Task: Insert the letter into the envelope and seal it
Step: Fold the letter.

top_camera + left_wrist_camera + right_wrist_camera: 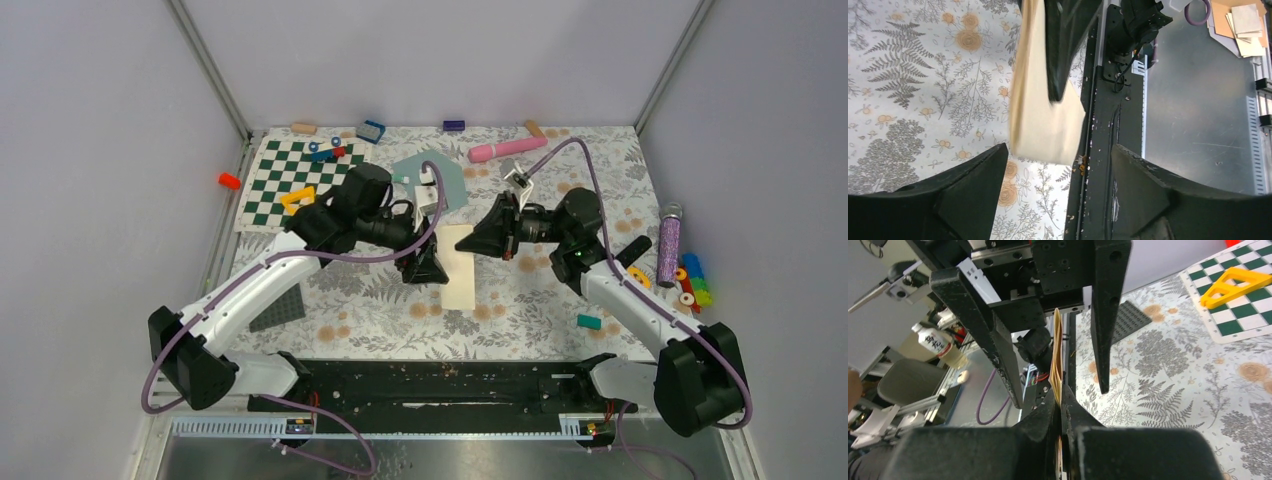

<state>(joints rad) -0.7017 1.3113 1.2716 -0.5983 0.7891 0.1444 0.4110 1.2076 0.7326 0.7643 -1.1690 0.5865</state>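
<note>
The cream letter (459,270), folded, is held up on edge over the middle of the table. My right gripper (481,240) is shut on its far end; in the right wrist view the letter (1057,350) shows edge-on, running out from the pinched fingertips of the right gripper (1060,401). My left gripper (425,264) is open, and its fingers (982,325) stand on either side of the sheet without touching it. In the left wrist view the letter (1040,117) hangs ahead of the open left gripper (1058,167). The grey-teal envelope (446,178) lies flat behind both grippers, partly hidden by the left arm's cable.
A green-and-white chequered board (278,172) with a yellow triangle (297,199) lies at back left. A dark studded plate (281,308) lies by the left arm. A pink cylinder (506,149) is at the back. A glitter tube (668,246), coloured blocks (693,281) and a teal block (589,321) are at right.
</note>
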